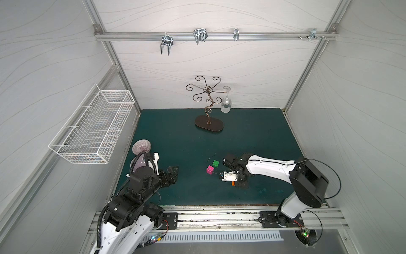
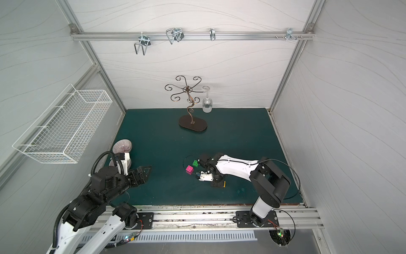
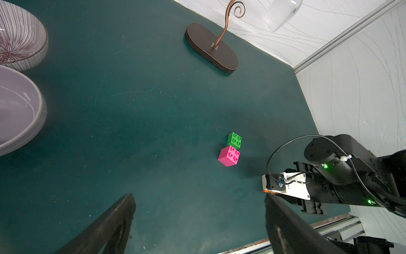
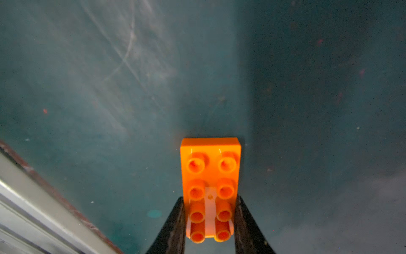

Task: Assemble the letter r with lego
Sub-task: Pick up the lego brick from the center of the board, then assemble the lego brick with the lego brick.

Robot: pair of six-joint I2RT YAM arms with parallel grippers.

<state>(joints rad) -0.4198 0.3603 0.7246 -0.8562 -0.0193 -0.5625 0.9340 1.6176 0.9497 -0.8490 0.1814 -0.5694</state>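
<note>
A long orange lego brick [image 4: 210,167] lies studs-up on the green mat, with my right gripper [image 4: 210,198] shut on its near end, a finger [image 4: 175,222] pressed to each long side. In a top view only an orange sliver [image 1: 232,183] shows under that gripper [image 1: 238,183]. To its left a green brick [image 1: 216,163] [image 3: 234,140] and a pink brick [image 1: 210,169] [image 3: 229,156] sit corner to corner. My left gripper [image 1: 173,172] [image 3: 197,196] stands open over bare mat, far left of them. The letter r is not built yet.
A striped bowl [image 1: 141,146] and a plain purple bowl [image 3: 19,110] sit at the mat's left edge by the left arm. A metal stand [image 1: 209,124] with a hanging wine glass [image 1: 226,105] is at the back. A wire basket [image 1: 94,129] hangs on the left wall.
</note>
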